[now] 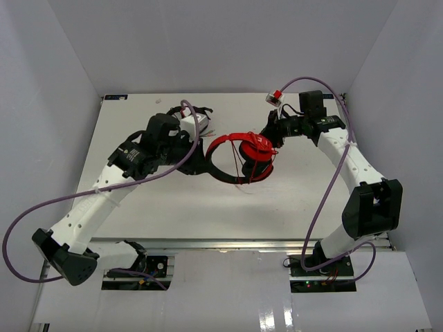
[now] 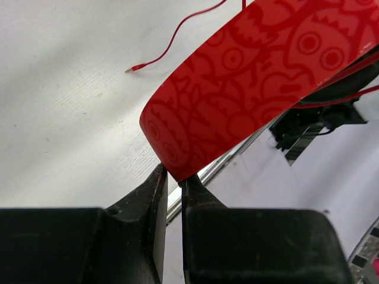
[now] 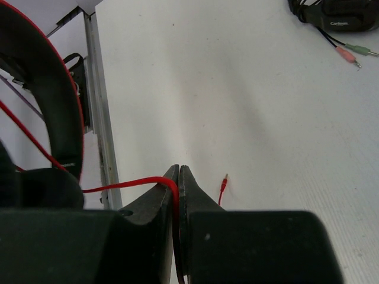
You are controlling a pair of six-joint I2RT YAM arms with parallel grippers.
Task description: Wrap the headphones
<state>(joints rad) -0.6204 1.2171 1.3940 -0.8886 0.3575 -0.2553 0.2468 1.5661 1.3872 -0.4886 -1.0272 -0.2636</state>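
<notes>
The red headphones (image 1: 239, 149) are held above the middle of the table, the headband (image 1: 220, 141) to the left and an ear cup (image 1: 257, 156) to the right. My left gripper (image 1: 202, 163) is shut on the end of the red patterned headband (image 2: 254, 77), which is pinched at my fingertips (image 2: 160, 177). My right gripper (image 1: 268, 135) is shut on the thin red cable (image 3: 130, 182) just beside the ear cup. The cable's plug (image 3: 223, 184) hangs free over the table and also shows in the left wrist view (image 2: 133, 68). The black inner headband (image 3: 53, 100) is at the left.
All-black headphones (image 1: 199, 111) lie at the back left, partly hidden by my left arm; they appear in the right wrist view (image 3: 334, 15) with pink and green plugs (image 3: 349, 54). A small red and white part is mounted on my right gripper. The table's metal front rail (image 3: 95, 89) shows.
</notes>
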